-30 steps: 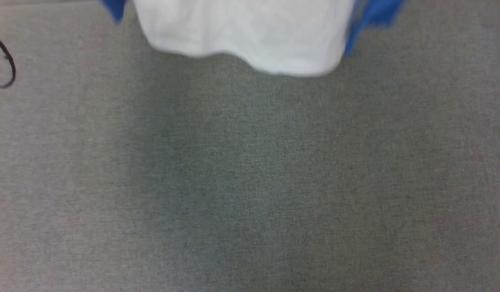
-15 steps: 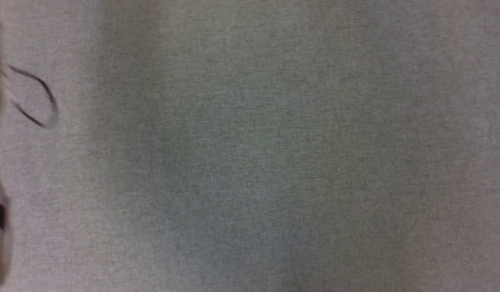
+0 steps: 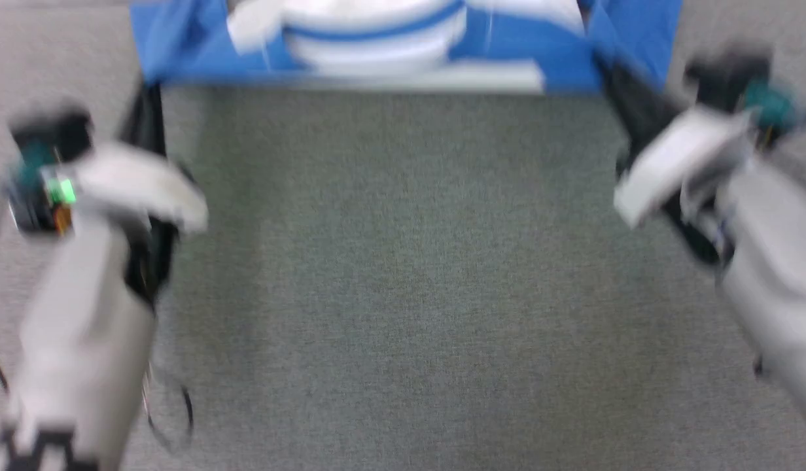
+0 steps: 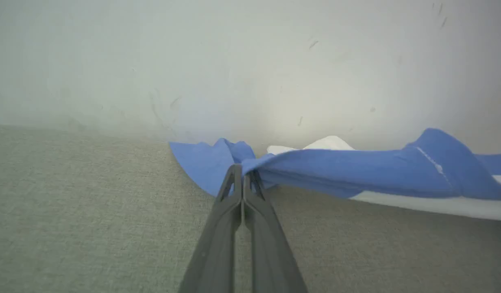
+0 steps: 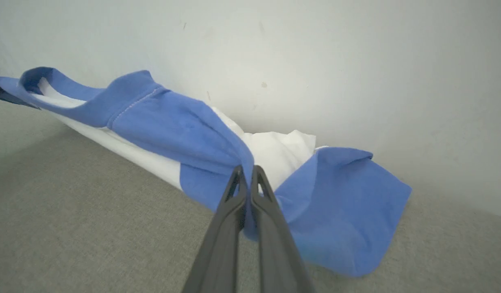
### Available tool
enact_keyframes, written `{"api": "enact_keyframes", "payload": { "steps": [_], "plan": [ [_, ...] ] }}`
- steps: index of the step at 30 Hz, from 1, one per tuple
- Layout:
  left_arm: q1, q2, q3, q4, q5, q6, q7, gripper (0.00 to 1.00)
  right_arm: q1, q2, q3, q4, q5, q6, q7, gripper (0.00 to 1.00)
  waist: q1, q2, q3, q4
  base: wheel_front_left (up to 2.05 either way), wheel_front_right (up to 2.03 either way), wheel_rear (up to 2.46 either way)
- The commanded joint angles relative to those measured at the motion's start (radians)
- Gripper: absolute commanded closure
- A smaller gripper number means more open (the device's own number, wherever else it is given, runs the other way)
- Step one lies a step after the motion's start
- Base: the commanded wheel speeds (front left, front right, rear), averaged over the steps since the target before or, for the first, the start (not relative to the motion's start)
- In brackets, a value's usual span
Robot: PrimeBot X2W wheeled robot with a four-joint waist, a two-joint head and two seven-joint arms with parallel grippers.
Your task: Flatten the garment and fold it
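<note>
Garment (image 3: pixel 377 39) now stretches across the far side of the grey surface (image 3: pixel 403 294), close to the pale wall (image 4: pixel 250 61), with blue sleeves out to either side and the white body bunched between them. Your left end effector (image 4: pixel 243 175) is clamped on blue cloth at one end and your right end effector (image 5: pixel 247 175) on blue cloth at the other. A second ago the head view caught a white hem with blue cloth on either side hanging at its top, and half a second ago only bare surface. That camera has swung, so read this cautiously. You seem to have just spread it wide. Flattening is under way and folding has not begun.
</note>
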Motion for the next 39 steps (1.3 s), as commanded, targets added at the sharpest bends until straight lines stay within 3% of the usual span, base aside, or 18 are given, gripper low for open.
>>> {"api": "enact_keyframes", "payload": {
  "steps": [1,6,12,16,20,25,30,36,37,38,39],
  "plan": [
    [0.062,0.002,0.017,-0.035,0.000,0.020,-0.005,1.00,0.045,-0.017,-0.015,-0.017,-0.019,-0.002,-0.010,1.00,0.0002,0.0000,-0.105,0.010,0.00,0.00,0.00],
    [0.397,0.008,0.048,-0.254,0.001,0.087,-0.005,1.00,0.312,-0.021,-0.107,-0.148,-0.086,-0.002,-0.007,1.00,0.0002,0.0000,-0.203,0.009,0.00,0.00,0.00],
    [0.703,0.046,0.028,-0.516,0.000,0.189,0.090,1.00,0.627,-0.008,-0.282,-0.349,-0.164,-0.002,0.110,1.00,0.0002,0.0000,-0.265,0.027,0.00,0.00,0.00],
    [0.856,0.070,0.017,-0.649,-0.010,0.253,0.173,1.00,0.822,0.032,-0.398,-0.514,-0.224,-0.002,0.217,1.00,0.0002,0.0000,-0.287,0.037,0.00,0.00,0.00],
    [0.975,0.081,-0.014,-0.723,-0.031,0.289,0.263,1.00,0.984,0.088,-0.477,-0.652,-0.279,-0.002,0.309,1.00,0.0002,0.0000,-0.304,0.047,0.00,0.00,0.00],
    [1.067,0.088,-0.042,-0.742,-0.061,0.316,0.348,1.00,1.123,0.136,-0.511,-0.741,-0.352,-0.002,0.381,1.00,0.0002,0.0000,-0.321,0.056,0.00,0.00,0.00],
    [1.131,0.092,-0.065,-0.748,-0.099,0.329,0.425,1.00,1.206,0.171,-0.508,-0.740,-0.383,-0.002,0.421,1.00,0.0002,0.0000,-0.332,0.060,0.00,0.00,0.00],
    [1.117,0.064,-0.092,-0.704,-0.122,0.290,0.430,1.00,1.220,0.181,-0.483,-0.673,-0.405,-0.002,0.462,0.97,0.0002,0.0000,-0.316,0.058,0.00,0.00,0.00],
    [1.104,0.056,-0.096,-0.692,-0.125,0.276,0.423,0.89,1.214,0.183,-0.475,-0.663,-0.399,-0.002,0.463,0.71,0.0002,0.0000,-0.313,0.058,0.00,0.00,0.00],
    [1.091,0.046,-0.098,-0.681,-0.129,0.264,0.414,0.54,1.207,0.182,-0.466,-0.656,-0.395,-0.002,0.459,0.48,0.0002,0.0000,-0.312,0.058,0.00,0.00,0.00],
    [1.078,0.039,-0.099,-0.671,-0.130,0.254,0.404,0.00,1.200,0.182,-0.456,-0.652,-0.388,-0.002,0.451,0.00,0.0002,0.0000,-0.311,0.058,0.00,0.00,0.00]
  ]
}}
